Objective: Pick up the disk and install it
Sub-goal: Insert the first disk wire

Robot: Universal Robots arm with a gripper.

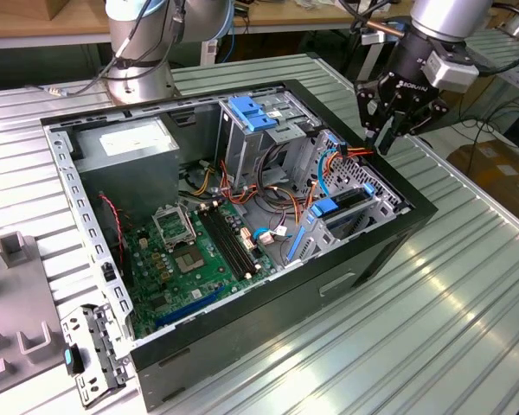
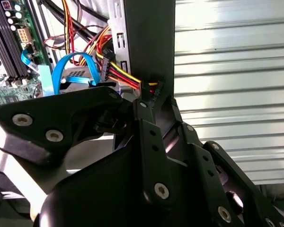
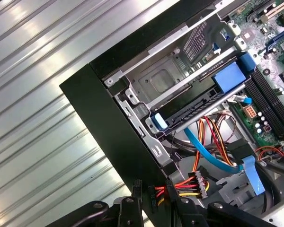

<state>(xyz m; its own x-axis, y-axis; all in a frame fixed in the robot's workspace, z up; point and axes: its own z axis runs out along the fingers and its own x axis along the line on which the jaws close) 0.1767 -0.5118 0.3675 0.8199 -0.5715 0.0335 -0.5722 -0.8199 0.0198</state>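
Note:
The disk [image 1: 346,201] sits in the drive cage of the open computer case [image 1: 268,303], at the exterior view's right. In the first wrist view the disk [image 3: 199,101] is a dark flat block with blue rails at both ends, lying level in the metal bay. My gripper [image 1: 387,138] hangs over the case's rim, just beyond the disk. In both wrist views the fingers are still part open around a small black power connector [image 3: 155,192] with red, yellow and black wires, seen at the fingertips [image 2: 154,90] beside the case wall. My gripper [image 3: 154,202] [image 2: 156,101] holds no disk.
A light-blue ribbed latch piece [image 1: 253,112] tops the upper cage. The motherboard [image 1: 199,251] and power supply [image 1: 125,143] fill the case's left. Blue data cables [image 3: 206,151] and wire bundles loop near the disk. The arm's base [image 1: 138,60] stands behind. Grey fixtures [image 1: 13,251] lie left.

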